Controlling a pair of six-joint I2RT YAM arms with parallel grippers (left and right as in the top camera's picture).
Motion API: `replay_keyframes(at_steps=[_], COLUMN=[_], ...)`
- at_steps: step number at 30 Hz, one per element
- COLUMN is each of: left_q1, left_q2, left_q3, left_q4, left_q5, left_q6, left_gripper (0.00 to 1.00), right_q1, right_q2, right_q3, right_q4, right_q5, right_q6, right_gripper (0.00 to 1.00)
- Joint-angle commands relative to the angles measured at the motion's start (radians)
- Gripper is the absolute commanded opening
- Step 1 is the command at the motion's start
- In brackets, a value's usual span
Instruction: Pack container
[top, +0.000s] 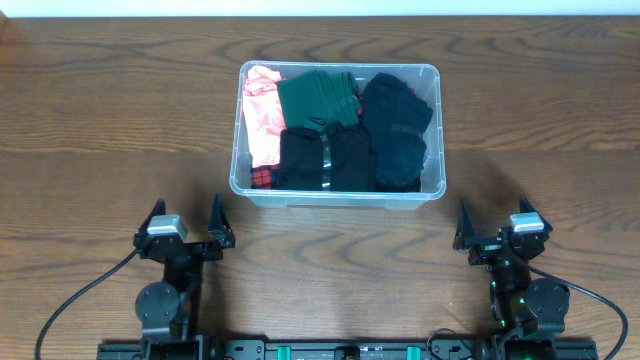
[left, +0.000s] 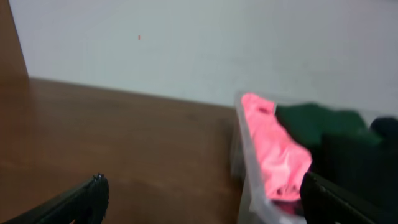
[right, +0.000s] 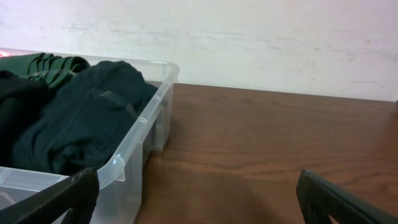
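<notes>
A: Progress so far?
B: Container (top: 340, 197) sits mid-tabletop (top: 100, 120), packed full; pink cloth (top: 262, 120) at its left end, green cloth (top: 318, 98) behind, black cloth (top: 330, 158) in front, dark cloth (top: 398, 120) at right; nothing loose lies outside it, so packing looks done or nearly so.
A: Lid?
B: None in view; the left wrist view is blurred, so I can't vouch for that corner.
A: Arms?
B: Both raised by the near edge, well apart from the container; left claw (top: 187, 212) and right claw (top: 494, 212) splayed wide, holding nothing.
</notes>
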Motion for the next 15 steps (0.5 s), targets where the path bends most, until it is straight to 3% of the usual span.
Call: replay_keyframes(at_steps=[1, 6, 15], left_q1=[-0.004, -0.004, -0.003], left_q2=[-0.009, -0.007, 0.032], left_q3=[-0.013, -0.013, -0.013], left_q4=[-0.017, -0.112, -0.109], left_q5=[0.006, -0.003, -0.005], left_q6=[0.018, 0.021, 0.021], left_gripper=[0.98, 0.98, 0.98], right_q1=[-0.008, -0.008, -0.008], right_q2=[-0.006, -0.006, -0.006], right_q3=[-0.003, -0.003, -0.003], right_q4=[-0.004, -0.003, -0.003], right_q5=[0.010, 0.010, 0.010], right_q6=[0.008, 0.008, 0.008], right_gripper=[0.99, 0.99, 0.99])
